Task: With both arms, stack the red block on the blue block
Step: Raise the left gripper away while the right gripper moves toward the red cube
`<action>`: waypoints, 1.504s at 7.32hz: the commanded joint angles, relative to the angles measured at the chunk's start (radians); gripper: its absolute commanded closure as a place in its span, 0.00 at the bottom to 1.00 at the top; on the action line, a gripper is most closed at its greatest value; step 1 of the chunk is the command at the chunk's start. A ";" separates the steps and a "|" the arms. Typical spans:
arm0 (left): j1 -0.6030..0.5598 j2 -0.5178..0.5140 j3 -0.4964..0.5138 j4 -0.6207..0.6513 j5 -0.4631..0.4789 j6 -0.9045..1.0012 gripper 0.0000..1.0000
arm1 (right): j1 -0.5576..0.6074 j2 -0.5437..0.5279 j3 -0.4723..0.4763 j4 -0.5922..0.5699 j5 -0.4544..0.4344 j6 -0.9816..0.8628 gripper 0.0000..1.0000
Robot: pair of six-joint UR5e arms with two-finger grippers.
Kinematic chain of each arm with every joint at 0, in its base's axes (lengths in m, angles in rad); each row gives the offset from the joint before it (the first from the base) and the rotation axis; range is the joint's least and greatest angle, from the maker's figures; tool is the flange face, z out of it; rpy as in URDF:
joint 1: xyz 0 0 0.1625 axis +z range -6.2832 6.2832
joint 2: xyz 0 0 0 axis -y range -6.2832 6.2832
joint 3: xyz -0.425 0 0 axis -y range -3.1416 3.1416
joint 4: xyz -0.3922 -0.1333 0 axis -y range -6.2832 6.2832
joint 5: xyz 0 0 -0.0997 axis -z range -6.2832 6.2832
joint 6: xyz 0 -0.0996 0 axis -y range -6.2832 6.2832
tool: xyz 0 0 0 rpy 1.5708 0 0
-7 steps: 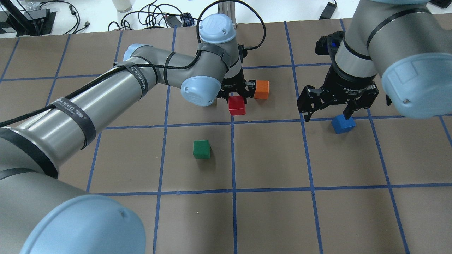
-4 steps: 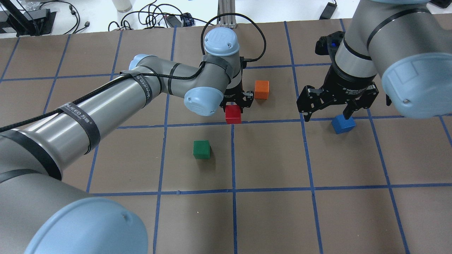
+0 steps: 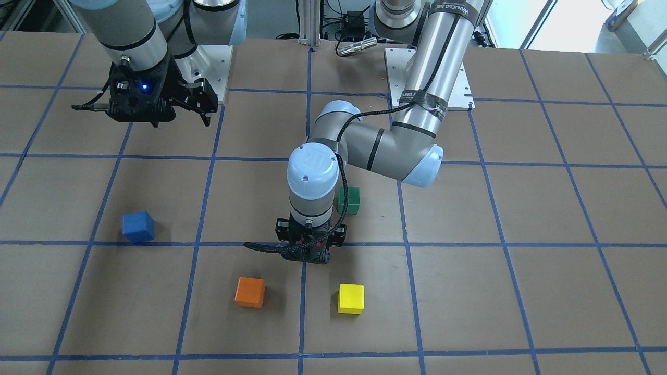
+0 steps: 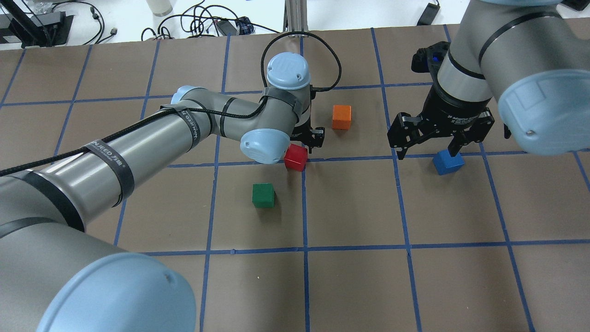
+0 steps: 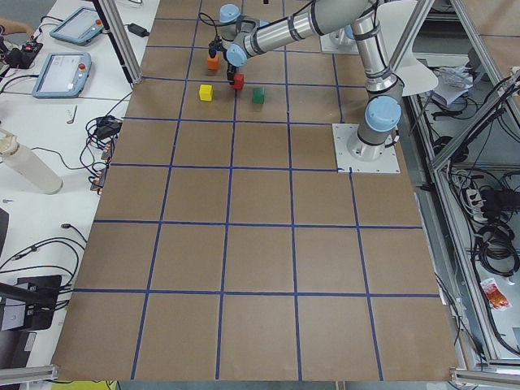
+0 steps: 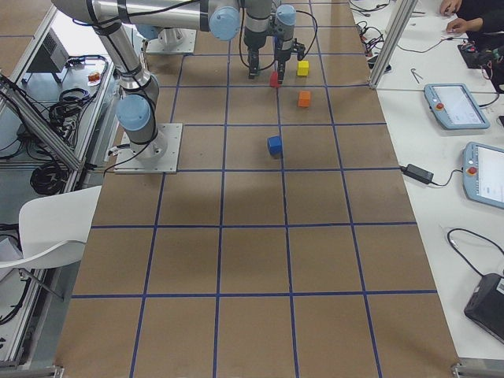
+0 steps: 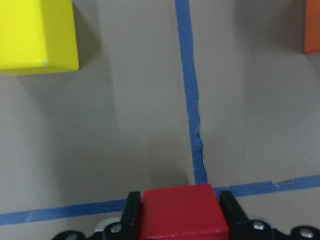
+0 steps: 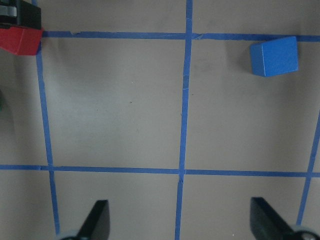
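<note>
My left gripper [image 4: 300,150] is opening to let go of the red block [image 4: 295,157] low over a blue tape crossing near the table's middle. In the left wrist view the red block [image 7: 182,214] sits between the two black fingers [image 7: 131,210]. In the front-facing view the left wrist [image 3: 311,245] hides it. The blue block [image 4: 448,162] lies on the table to the right, alone. My right gripper [image 4: 427,148] is open and empty, high above the table. The right wrist view shows the blue block [image 8: 274,56] at top right and the red block [image 8: 20,40] at top left.
A green block [image 4: 263,195] lies just near-left of the red one. An orange block [image 4: 341,117] lies beyond it. A yellow block [image 3: 350,298] shows in the front-facing view beside the orange block [image 3: 250,291]. Brown paper with a blue tape grid [image 4: 304,249] covers the table.
My left gripper has carried the red block toward the robot and slightly left, away from the orange block. The right arm and the blue block have not moved.
</note>
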 commanded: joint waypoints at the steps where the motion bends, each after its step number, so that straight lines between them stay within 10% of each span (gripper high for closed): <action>1: 0.011 0.027 0.019 0.013 -0.014 0.003 0.00 | 0.000 0.000 0.000 0.000 -0.008 -0.002 0.00; 5: 0.284 0.217 0.331 -0.654 0.013 0.263 0.00 | 0.000 0.011 -0.001 -0.007 -0.016 0.004 0.00; 11: 0.422 0.524 0.294 -0.909 0.011 0.372 0.00 | -0.003 0.101 -0.009 -0.246 0.006 0.093 0.00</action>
